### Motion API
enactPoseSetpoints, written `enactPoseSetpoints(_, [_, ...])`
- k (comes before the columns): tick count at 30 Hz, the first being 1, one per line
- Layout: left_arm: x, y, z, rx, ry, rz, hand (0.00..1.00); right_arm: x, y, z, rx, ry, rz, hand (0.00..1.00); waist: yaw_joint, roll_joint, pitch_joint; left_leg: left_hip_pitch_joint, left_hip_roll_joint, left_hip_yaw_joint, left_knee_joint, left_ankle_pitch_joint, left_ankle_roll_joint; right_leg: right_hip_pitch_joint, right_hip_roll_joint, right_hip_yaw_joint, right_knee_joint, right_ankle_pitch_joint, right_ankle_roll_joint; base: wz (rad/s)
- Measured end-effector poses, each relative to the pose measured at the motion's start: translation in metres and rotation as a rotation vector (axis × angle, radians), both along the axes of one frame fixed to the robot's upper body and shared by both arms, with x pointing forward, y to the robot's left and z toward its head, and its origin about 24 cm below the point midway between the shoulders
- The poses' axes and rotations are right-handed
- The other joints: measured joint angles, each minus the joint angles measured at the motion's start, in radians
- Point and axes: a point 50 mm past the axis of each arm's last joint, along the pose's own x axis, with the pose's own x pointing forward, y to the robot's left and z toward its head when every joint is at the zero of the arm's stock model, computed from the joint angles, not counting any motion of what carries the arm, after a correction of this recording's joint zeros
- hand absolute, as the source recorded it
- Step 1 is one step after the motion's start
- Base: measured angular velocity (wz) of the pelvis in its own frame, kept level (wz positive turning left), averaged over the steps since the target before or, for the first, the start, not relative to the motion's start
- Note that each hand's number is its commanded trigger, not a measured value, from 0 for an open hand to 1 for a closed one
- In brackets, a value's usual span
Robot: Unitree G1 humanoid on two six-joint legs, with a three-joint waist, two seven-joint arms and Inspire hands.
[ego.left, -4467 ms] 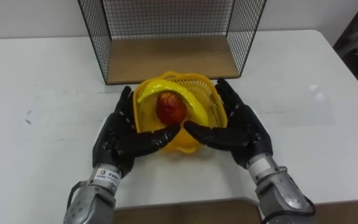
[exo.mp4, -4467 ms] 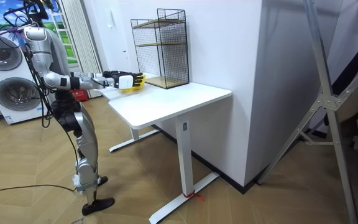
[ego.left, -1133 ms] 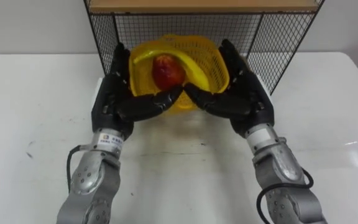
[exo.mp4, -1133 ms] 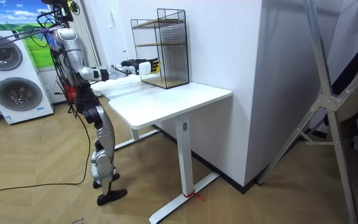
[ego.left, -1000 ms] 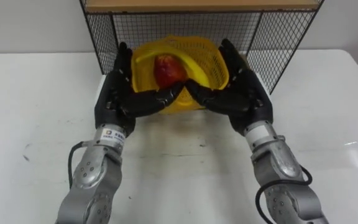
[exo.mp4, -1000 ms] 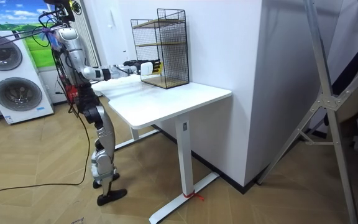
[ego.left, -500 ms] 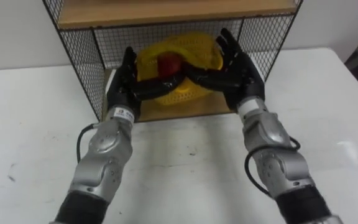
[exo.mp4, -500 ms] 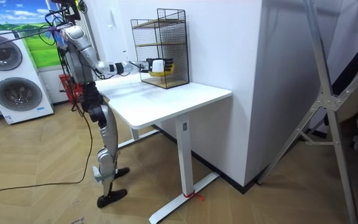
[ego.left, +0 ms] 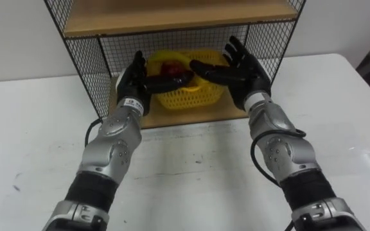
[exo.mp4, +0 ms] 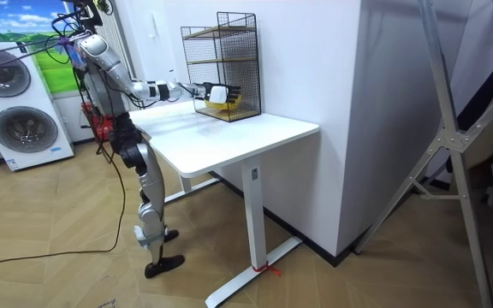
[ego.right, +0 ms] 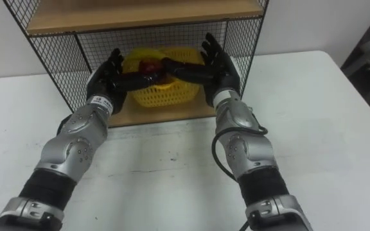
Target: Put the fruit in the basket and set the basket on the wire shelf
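Left eye view is giving me the clearest look right now. The yellow basket [ego.left: 185,95] is sitting inside the lower compartment of the wire shelf [ego.left: 82,64], just above its lower wooden board [ego.left: 191,117] and under the upper wooden board [ego.left: 172,16]. I cannot tell whether the basket's bottom is resting on the lower board or hanging just clear of it. A red fruit [ego.left: 170,67] is lying inside the basket, toward the far side.

Both hands are reaching in through the shelf's open front. The left hand [ego.left: 133,83] is lying flat against the basket's left side, fingers straight and pointing up, thumb stretching right across the near rim. The right hand [ego.left: 243,74] is standing at the basket's right side with fingers straight and spread wide, thumb stretching left over the rim (whether that palm is touching the wall or is just beside it, I cannot say). The two thumbs are nearly meeting in front of the fruit.

Looking at the room view, the robot is standing at the end of the white table [exo.mp4: 238,137] on the room view's left, both arms stretching out level toward the shelf at the table's far edge, with washing machines [exo.mp4: 20,128] behind it.
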Motion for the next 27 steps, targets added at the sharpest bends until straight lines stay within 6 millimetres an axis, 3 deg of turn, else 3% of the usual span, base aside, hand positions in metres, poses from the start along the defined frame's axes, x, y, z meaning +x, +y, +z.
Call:
enactPoseSetpoints(14, [0.001, 0.002, 0.0, 0.009, 0.01, 0.003, 0.0, 0.0, 0.0, -0.003, 0.003, 0.021, 0.024, 0.0, -0.001, -0.007, -0.0043, 0.0, -0.001, -0.004, -0.001, 0.0, 0.0, 0.001, -0.002, -0.024, 0.001, 0.0, 0.0, 0.0])
enactPoseSetpoints(27, [0.001, 0.013, 0.0, 0.047, 0.011, 0.017, 0.0, -0.003, -0.003, -0.01, -0.017, 0.044, 0.061, 0.0, -0.009, -0.013, -0.0193, 0.004, -0.001, -0.009, 0.0, 0.0, 0.001, 0.008, -0.001, -0.024, 0.001, 0.0, 0.0, 0.0])
